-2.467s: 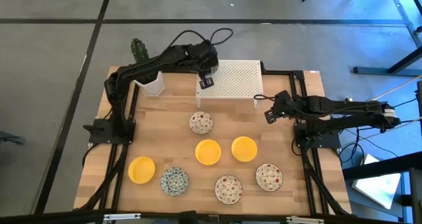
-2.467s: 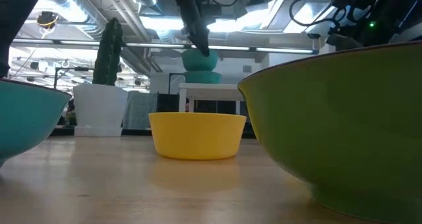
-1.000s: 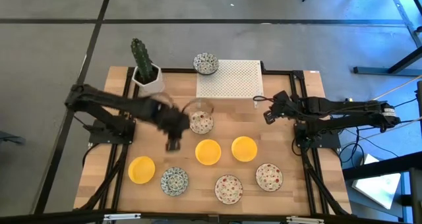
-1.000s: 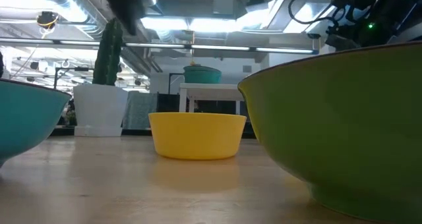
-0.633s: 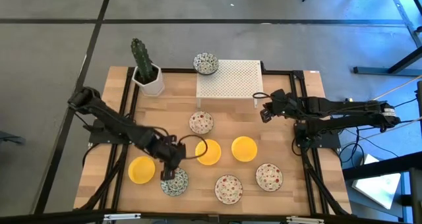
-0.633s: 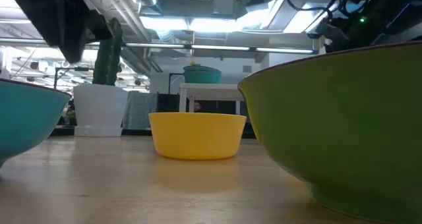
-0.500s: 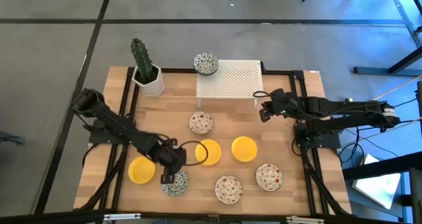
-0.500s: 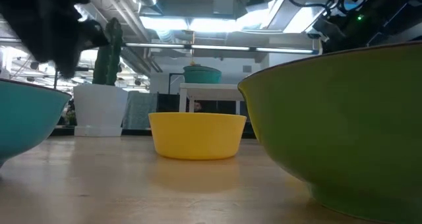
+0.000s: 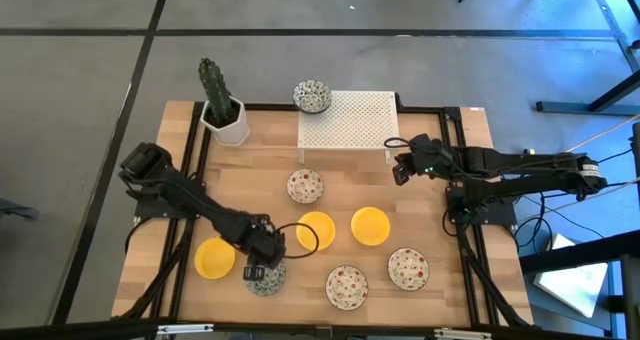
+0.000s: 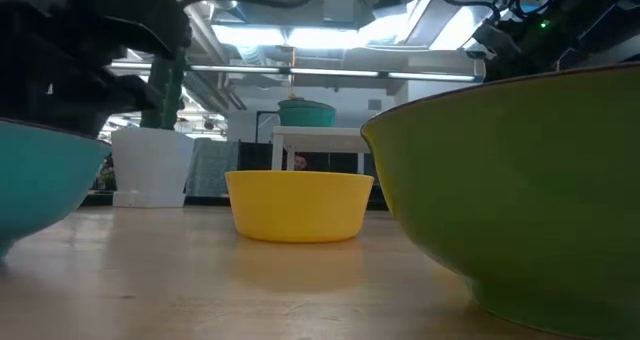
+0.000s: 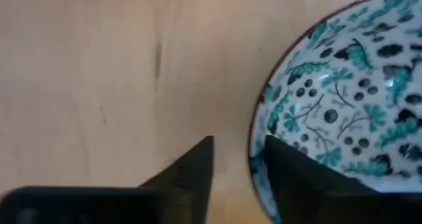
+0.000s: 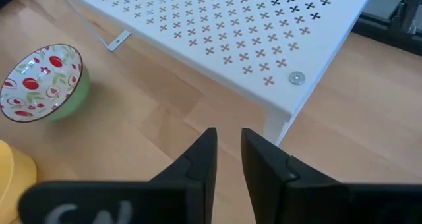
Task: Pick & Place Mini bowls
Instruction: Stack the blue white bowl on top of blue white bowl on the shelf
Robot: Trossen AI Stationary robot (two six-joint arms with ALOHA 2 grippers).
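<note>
in the last few seconds the left arm has swung down from the white rack to the front of the table, and a teal-speckled bowl (image 9: 312,97) is now sitting on the rear left corner of the white rack (image 9: 350,120). the left gripper (image 9: 256,273) is hovering right at the other teal-speckled bowl (image 11: 343,112) at the front of the table, its fingers (image 11: 191,168) standing parted with a narrow gap between them, one on each side of the bowl's rim; they are grasping nothing that can be seen, and whether they are touching the rim is unclear.

just beside that bowl a yellow bowl (image 9: 214,257) is resting toward the left edge. two more yellow bowls (image 9: 316,231) and (image 9: 370,225) are sitting side by side in the middle. three red-flowered bowls are lying apart: one (image 9: 304,186) in front of the rack, one (image 9: 346,286) at the front centre, one (image 9: 408,268) at the front right.

the right gripper (image 12: 225,159) is waiting near the rack's front right corner, above bare wood, its fingers slightly apart and gripping nothing.

a cactus in a white pot (image 9: 222,115) is standing at the rear left of the wooden table (image 9: 440,310).
</note>
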